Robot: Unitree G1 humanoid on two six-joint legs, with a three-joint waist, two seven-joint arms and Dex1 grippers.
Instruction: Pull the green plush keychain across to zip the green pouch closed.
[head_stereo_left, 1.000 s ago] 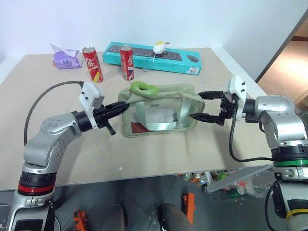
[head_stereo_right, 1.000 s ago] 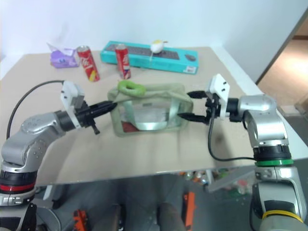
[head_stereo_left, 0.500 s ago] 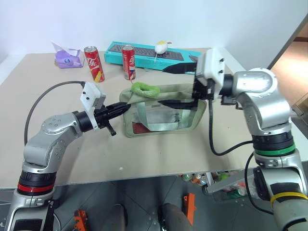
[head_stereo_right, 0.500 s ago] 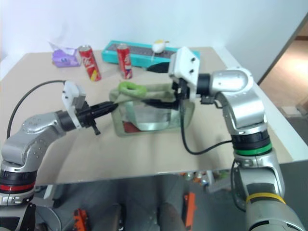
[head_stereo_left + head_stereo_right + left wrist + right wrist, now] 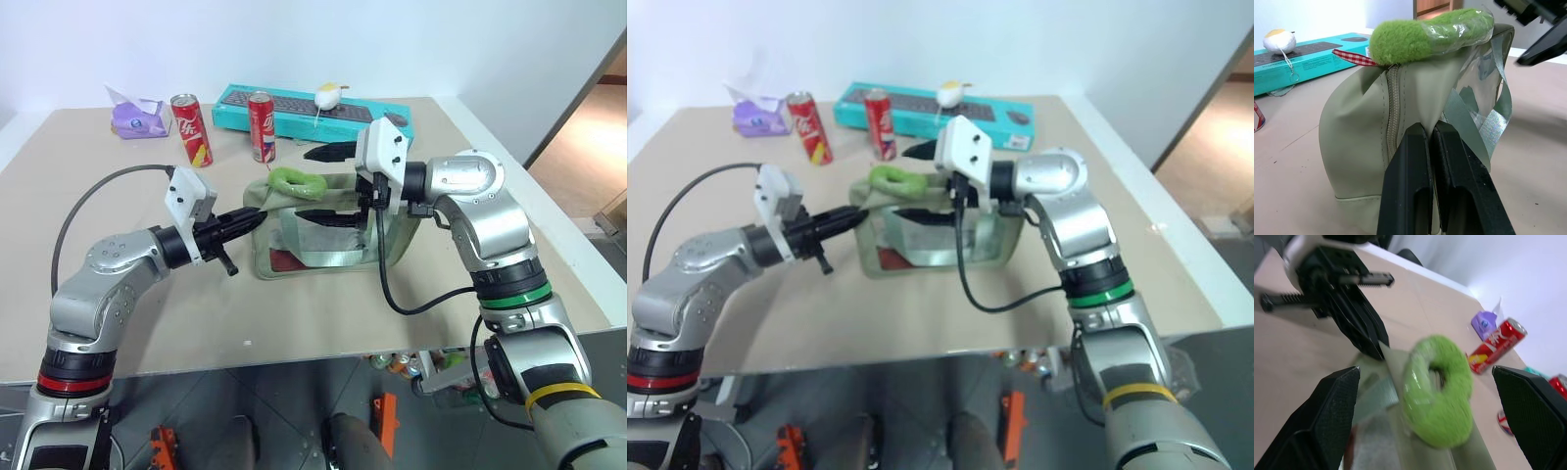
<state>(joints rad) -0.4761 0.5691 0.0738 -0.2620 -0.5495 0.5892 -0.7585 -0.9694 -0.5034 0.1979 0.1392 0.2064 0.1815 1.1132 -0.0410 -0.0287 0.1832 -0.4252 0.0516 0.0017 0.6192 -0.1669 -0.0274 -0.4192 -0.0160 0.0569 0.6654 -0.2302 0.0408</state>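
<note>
The table [image 5: 323, 313] carries the green pouch [image 5: 323, 230], standing upright. The left gripper [image 5: 253, 215] is pinched tight on the pouch's end by the zipper. The right gripper [image 5: 313, 186] has its fingers spread wide over the pouch top, and the green plush keychain [image 5: 1439, 389] lies between those fingertips, untouched.
</note>
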